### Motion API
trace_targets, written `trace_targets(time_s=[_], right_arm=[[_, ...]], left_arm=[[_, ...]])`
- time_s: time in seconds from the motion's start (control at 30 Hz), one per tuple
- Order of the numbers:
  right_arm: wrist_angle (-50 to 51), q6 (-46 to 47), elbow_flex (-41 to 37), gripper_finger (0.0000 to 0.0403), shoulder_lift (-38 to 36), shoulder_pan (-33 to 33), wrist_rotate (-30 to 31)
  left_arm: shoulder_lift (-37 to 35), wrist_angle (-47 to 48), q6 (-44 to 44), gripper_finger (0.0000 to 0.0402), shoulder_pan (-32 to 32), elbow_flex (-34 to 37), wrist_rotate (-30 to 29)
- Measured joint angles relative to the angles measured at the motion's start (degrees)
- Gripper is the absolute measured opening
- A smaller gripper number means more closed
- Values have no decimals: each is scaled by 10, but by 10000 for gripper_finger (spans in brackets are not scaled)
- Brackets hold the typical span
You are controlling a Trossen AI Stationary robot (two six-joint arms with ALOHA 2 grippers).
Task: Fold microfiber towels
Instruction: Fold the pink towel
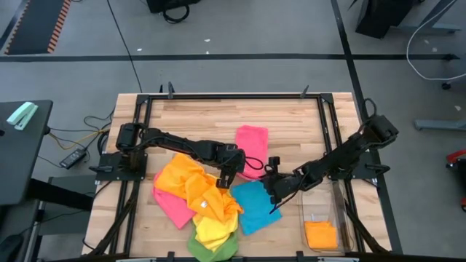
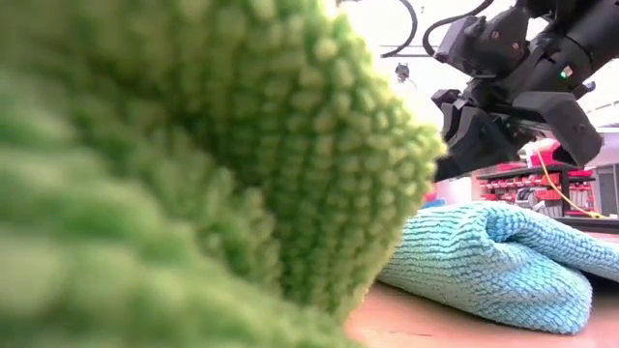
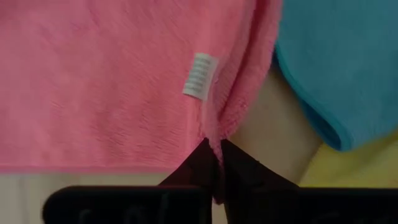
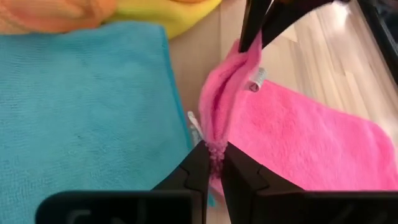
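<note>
- Left arm is extended from its base at the table's left edge toward the middle; the left gripper (image 1: pixel 231 173) is clamped on the near edge of the pink towel (image 1: pixel 252 148), as seen in the left wrist view, where a pinch of pink cloth is held between the closed fingertips (image 3: pixel 200 163).
- A white label (image 3: pixel 199 75) is sewn on the pink towel, just beyond the pinched spot.
- A heap of towels is piled at the table's front left: an orange towel (image 1: pixel 180 175) on top, a second pink towel (image 1: pixel 170 207) under it toward the front, a yellow towel (image 1: pixel 212 218) beside it, a green towel (image 1: pixel 211 249) at the front edge.
- The green towel is pressed right up to the low camera and fills most of that view (image 2: pixel 193 155).
- The pink towel is laid flat behind the heap, about mid-table, with its near edge lifted into a ridge between the two grippers.
- A blue towel (image 1: pixel 256 204) is laid flat just right of the heap, in front of the pink towel; it is seen folded over on the wood table (image 1: pixel 291 120) in the low view.
- Right gripper (image 1: pixel 271 173) is positioned over the blue towel's back edge, clenched on the same pink edge; in the right wrist view the pink fold is nipped between its fingertips (image 4: pixel 239 165), with the left gripper holding the other end of the ridge farther off.
- Right arm is run back to its base at the table's right edge.
- A clear plastic bin (image 1: pixel 336 218) is set at the front right, with a folded orange cloth (image 1: pixel 321 234) inside.
</note>
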State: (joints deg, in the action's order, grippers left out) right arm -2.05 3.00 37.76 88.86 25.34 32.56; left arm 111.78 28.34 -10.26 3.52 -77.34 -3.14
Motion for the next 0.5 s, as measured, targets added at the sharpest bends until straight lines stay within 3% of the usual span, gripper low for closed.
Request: trace_targets(time_s=[0.5], right_arm=[[48,43,0,42,-2,-69,-30]], left_arm=[[4,-13,-25,16,-54,-4,-32]])
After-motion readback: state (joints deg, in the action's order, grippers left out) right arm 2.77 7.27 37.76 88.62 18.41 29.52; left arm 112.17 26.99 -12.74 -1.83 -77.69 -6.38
